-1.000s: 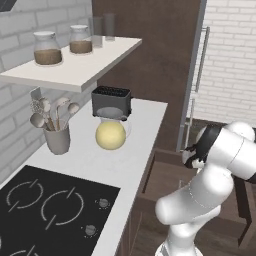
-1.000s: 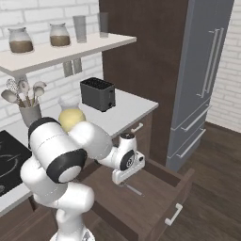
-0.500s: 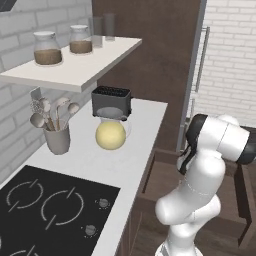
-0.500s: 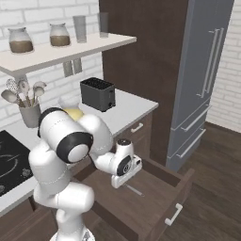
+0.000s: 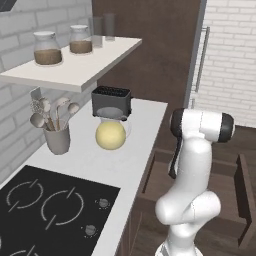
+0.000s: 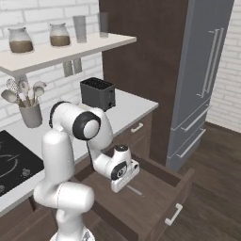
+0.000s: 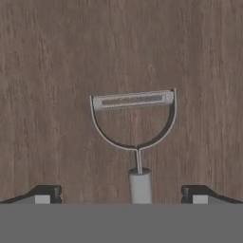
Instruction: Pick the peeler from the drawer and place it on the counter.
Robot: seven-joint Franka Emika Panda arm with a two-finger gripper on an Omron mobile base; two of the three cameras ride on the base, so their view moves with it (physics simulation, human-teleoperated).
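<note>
The end effector (image 7: 121, 194) hangs released, fingertips (image 7: 45, 193) wide apart, over the peeler (image 7: 134, 137) lying flat in the drawer (image 6: 162, 195)

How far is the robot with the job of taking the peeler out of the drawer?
Done: the drawer stands open and the arm has reached down into it. In hand: the pincer is open above the peeler, one fingertip on each side of its handle, nothing gripped. Left: close on the handle, lift the peeler out and place it on the counter.
</note>
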